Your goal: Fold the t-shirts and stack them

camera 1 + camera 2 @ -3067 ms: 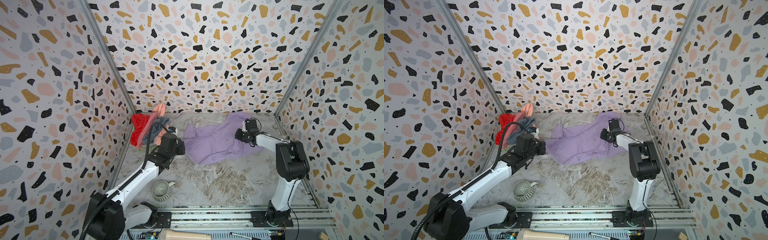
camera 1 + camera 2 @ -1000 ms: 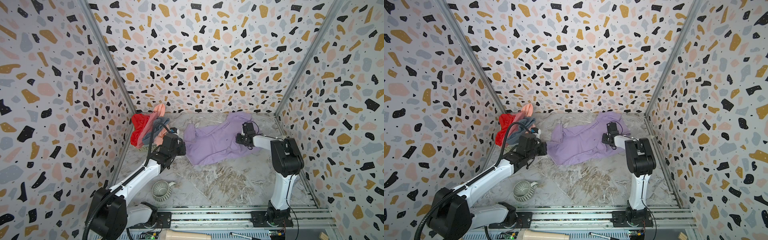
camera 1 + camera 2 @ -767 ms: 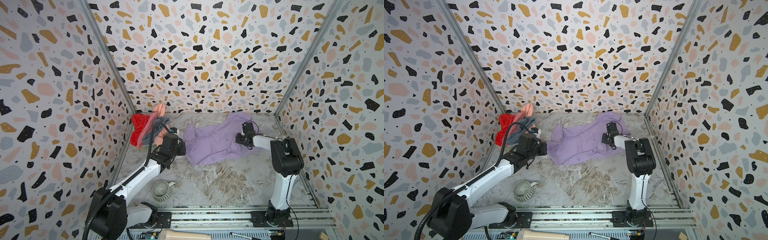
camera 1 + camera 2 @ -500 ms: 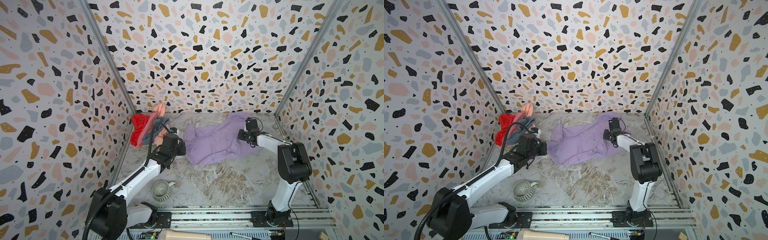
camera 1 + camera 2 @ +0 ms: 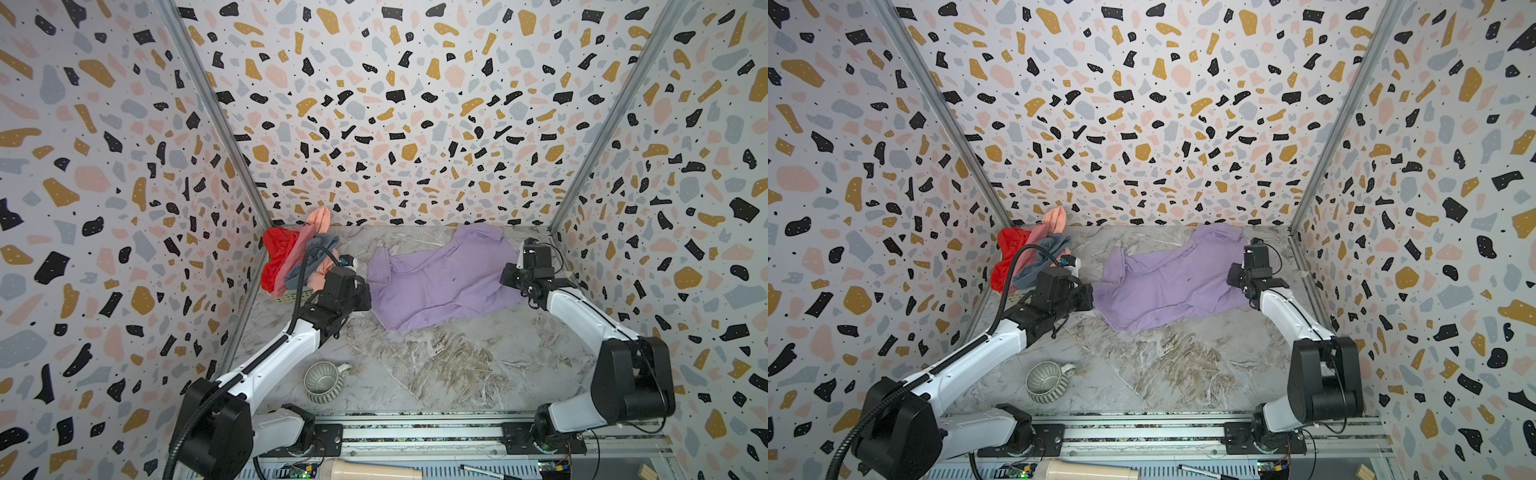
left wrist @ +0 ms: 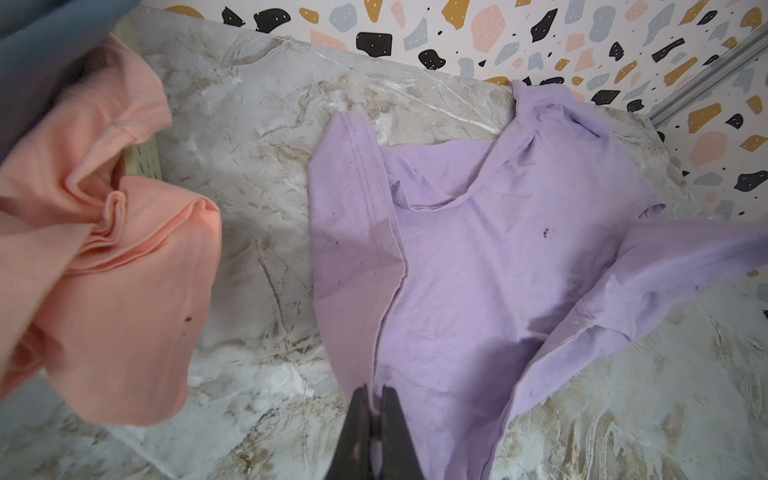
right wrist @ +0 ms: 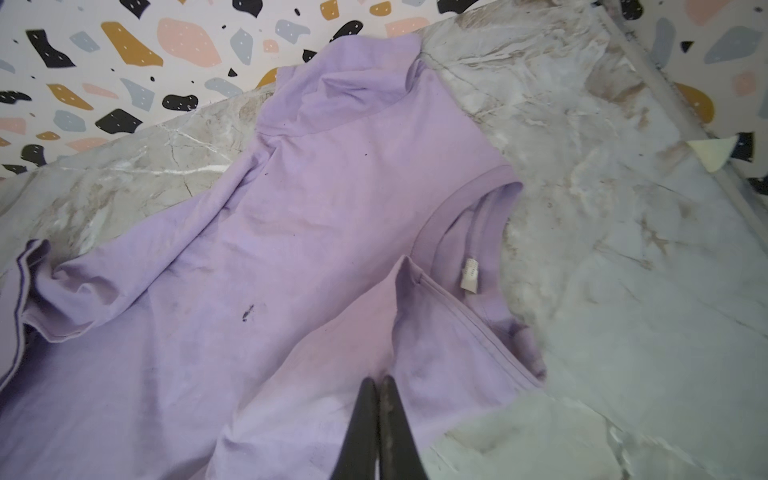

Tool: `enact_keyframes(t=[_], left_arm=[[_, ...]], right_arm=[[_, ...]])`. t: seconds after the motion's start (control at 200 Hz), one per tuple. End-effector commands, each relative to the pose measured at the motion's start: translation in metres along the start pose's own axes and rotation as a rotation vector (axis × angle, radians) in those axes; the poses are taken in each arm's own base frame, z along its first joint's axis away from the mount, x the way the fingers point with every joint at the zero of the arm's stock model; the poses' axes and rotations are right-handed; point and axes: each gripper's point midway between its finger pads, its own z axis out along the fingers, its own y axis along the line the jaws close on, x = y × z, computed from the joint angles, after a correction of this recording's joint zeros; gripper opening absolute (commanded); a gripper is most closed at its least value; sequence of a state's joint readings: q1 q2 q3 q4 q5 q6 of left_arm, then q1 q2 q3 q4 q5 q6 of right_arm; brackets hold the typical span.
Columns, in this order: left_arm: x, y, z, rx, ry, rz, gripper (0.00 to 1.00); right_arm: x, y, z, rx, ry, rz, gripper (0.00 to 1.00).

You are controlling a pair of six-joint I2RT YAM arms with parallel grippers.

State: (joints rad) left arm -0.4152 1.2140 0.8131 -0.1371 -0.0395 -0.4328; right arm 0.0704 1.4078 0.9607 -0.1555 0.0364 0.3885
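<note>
Lilac t-shirt (image 5: 440, 282): unfolded and rumpled on the marble table (image 5: 436, 374), toward 12 to 1 o'clock of the tabletop in both top views, with one sleeve up against the back wall.
Neck label (image 7: 469, 276): small and white, inside the collar, near the right claw in the right wrist view.
Left gripper (image 6: 376, 390): clenched on the shirt's hem at its 9 o'clock edge; lilac cloth shows between the fingers.
Right gripper (image 7: 379, 380): clenched on a raised ridge of the same shirt beside the collar, at its 3 o'clock edge.
Heap at 10 o'clock: four shirts bunched in the back corner over a pale green perforated basket (image 5: 296, 296).
Red t-shirt (image 5: 278, 257): outermost, against the side wall.
Dusty pink t-shirt (image 5: 300, 249): just beside the red one.
Grey-blue t-shirt (image 5: 324, 243): draped over the heap's 3 o'clock side.
Peach t-shirt (image 5: 321, 218): topmost, touching the back wall.
Mug (image 5: 322, 382): ribbed, grey-green, at 7 o'clock, well apart from all the cloth.
</note>
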Motion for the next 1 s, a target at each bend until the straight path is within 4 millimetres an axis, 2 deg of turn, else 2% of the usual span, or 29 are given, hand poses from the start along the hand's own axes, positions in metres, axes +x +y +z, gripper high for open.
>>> enact_keyframes(t=[0.0, 0.095, 0.195, 0.28, 0.385, 0.41, 0.415, 0.445, 0.511, 0.566, 0.606, 0.651, 0.696, 0.756, 0.851, 0.996], left_arm=[[-0.028, -0.011, -0.02, 0.04, -0.079, 0.008, 0.0], [-0.042, -0.021, -0.038, 0.084, -0.125, 0.02, 0.0], [-0.067, -0.034, -0.068, 0.139, -0.21, 0.046, 0.0], [-0.087, -0.047, -0.099, 0.2, -0.29, 0.07, 0.0], [-0.112, -0.063, -0.146, 0.28, -0.396, 0.084, 0.0], [-0.116, -0.065, -0.157, 0.293, -0.417, 0.088, 0.0], [-0.118, -0.066, -0.16, 0.296, -0.423, 0.088, 0.0], [-0.123, -0.068, -0.173, 0.307, -0.451, 0.089, 0.0], [-0.136, -0.072, -0.204, 0.334, -0.522, 0.092, 0.0], [-0.147, -0.075, -0.228, 0.348, -0.586, 0.094, 0.0], [-0.154, -0.076, -0.241, 0.351, -0.625, 0.095, 0.0], [-0.162, -0.077, -0.253, 0.349, -0.659, 0.099, 0.0], [-0.168, -0.078, -0.257, 0.351, -0.678, 0.104, 0.0], [-0.175, -0.079, -0.253, 0.342, -0.684, 0.102, 0.0], [-0.18, -0.082, -0.228, 0.33, -0.646, 0.095, 0.0], [-0.184, -0.083, -0.175, 0.296, -0.585, 0.084, 0.0]], right_arm=[[-0.011, -0.014, -0.035, -0.02, -0.058, 0.062, 0.0], [-0.038, -0.012, -0.069, -0.04, -0.168, 0.062, 0.0], [-0.086, -0.009, -0.124, -0.034, -0.343, 0.071, 0.0], [-0.136, 0.004, -0.195, -0.083, -0.552, 0.072, 0.0], [-0.188, 0.02, -0.302, -0.152, -0.822, 0.052, 0.0], [-0.196, 0.023, -0.327, -0.166, -0.879, 0.042, 0.0], [-0.196, 0.023, -0.327, -0.166, -0.879, 0.042, 0.0], [-0.206, 0.027, -0.361, -0.182, -0.957, 0.024, 0.0], [-0.217, 0.032, -0.414, -0.204, -1.074, 0.002, 0.0], [-0.222, 0.035, -0.447, -0.217, -1.151, -0.023, 0.0], [-0.225, 0.037, -0.465, -0.222, -1.194, -0.039, 0.0], [-0.229, 0.038, -0.476, -0.219, -1.227, -0.046, 0.0], [-0.235, 0.038, -0.476, -0.203, -1.234, -0.054, 0.0], [-0.243, 0.039, -0.462, -0.182, -1.209, -0.062, 0.0], [-0.255, 0.043, -0.429, -0.169, -1.15, -0.082, 0.0], [-0.271, 0.046, -0.374, -0.148, -1.087, -0.089, 0.0]])
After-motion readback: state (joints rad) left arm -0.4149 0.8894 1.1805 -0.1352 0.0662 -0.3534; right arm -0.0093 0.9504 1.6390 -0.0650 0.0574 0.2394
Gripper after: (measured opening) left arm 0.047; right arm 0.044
